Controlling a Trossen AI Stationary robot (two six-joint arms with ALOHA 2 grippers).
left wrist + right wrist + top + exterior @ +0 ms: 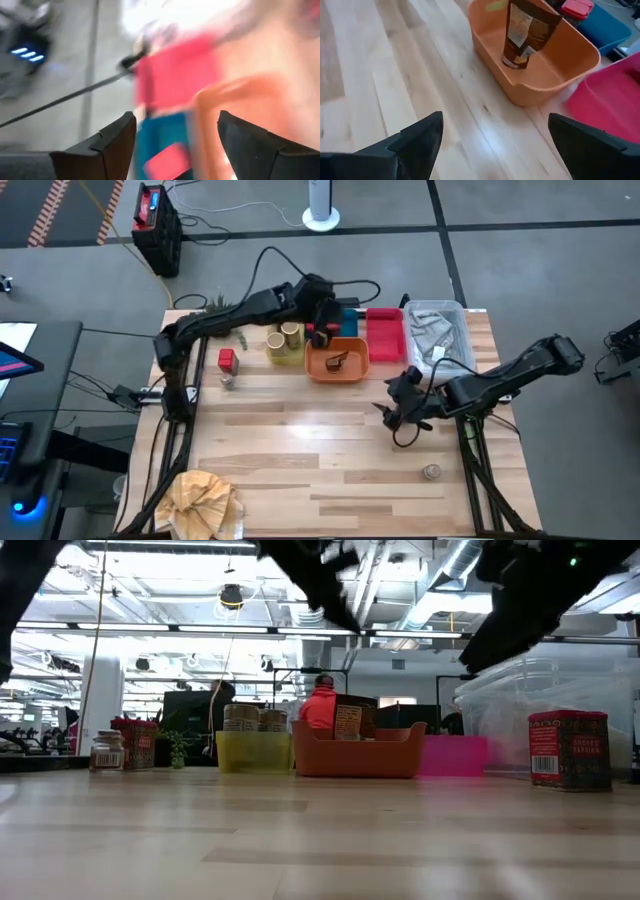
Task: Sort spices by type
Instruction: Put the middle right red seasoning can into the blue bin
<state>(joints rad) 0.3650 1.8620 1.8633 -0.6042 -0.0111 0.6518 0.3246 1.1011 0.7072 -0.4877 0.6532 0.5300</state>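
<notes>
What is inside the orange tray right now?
The orange tray holds one dark brown spice pouch, standing tilted. The rest of its floor looks bare in the right wrist view; the far corner behind the pouch is hidden.

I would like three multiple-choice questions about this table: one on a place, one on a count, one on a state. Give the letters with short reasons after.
1. Where does the dark brown packet stand?
A. in the orange tray
B. in the yellow tray
C. on the bare table

2. How many tan jars are in the yellow tray?
A. none
B. two
C. four

3. How is the right pincer?
A. shut on a red tin
B. shut and empty
C. open and empty

Answers:
1 A: the right wrist view shows the packet inside the orange walls.
2 B: the high view shows two round tan tops there.
3 C: its fingers stand wide apart with only table between them.
</notes>
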